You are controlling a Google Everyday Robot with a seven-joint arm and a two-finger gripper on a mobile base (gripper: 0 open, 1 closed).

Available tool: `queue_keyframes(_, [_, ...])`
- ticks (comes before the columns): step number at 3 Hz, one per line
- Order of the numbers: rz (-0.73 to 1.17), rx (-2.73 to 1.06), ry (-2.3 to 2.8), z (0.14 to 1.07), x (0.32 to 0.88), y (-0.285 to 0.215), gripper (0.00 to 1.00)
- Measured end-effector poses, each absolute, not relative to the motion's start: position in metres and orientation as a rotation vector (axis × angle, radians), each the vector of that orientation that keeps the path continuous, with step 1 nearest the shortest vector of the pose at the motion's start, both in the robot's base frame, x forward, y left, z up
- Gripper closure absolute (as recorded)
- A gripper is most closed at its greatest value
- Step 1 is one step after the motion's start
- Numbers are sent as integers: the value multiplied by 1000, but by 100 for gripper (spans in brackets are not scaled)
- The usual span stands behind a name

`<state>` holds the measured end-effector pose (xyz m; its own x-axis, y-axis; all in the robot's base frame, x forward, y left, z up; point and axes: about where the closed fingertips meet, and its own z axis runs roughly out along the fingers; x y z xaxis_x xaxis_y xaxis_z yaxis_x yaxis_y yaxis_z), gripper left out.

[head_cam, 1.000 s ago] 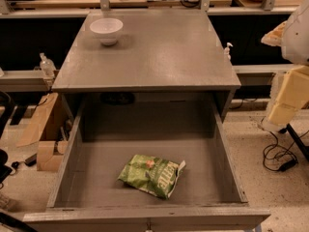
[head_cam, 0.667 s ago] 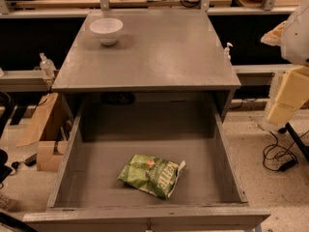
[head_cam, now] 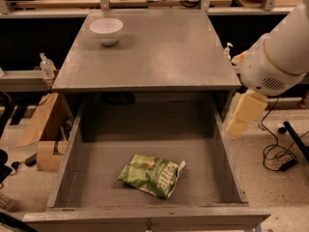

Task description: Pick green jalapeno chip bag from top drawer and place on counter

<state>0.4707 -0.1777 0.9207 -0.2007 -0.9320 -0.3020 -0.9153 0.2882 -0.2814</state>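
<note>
1. Bag (head_cam: 152, 175) lies on drawer (head_cam: 72, 151) floor, front centre.
2. Gripper (head_cam: 245, 114) hangs outside drawer's right wall; open.
3. Bowl (head_cam: 106, 30) on table (head_cam: 159, 52) above drawer, back left.

Arm has swung in from the right edge, leftward. What looks like the gripper (head_cam: 244, 114) now hangs just beside the top drawer (head_cam: 230, 163), at its right wall.
</note>
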Motion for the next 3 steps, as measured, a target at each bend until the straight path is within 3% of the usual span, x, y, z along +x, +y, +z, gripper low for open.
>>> queue_keyframes(3, [295, -1517, 2074, 792, 473, -70, 0])
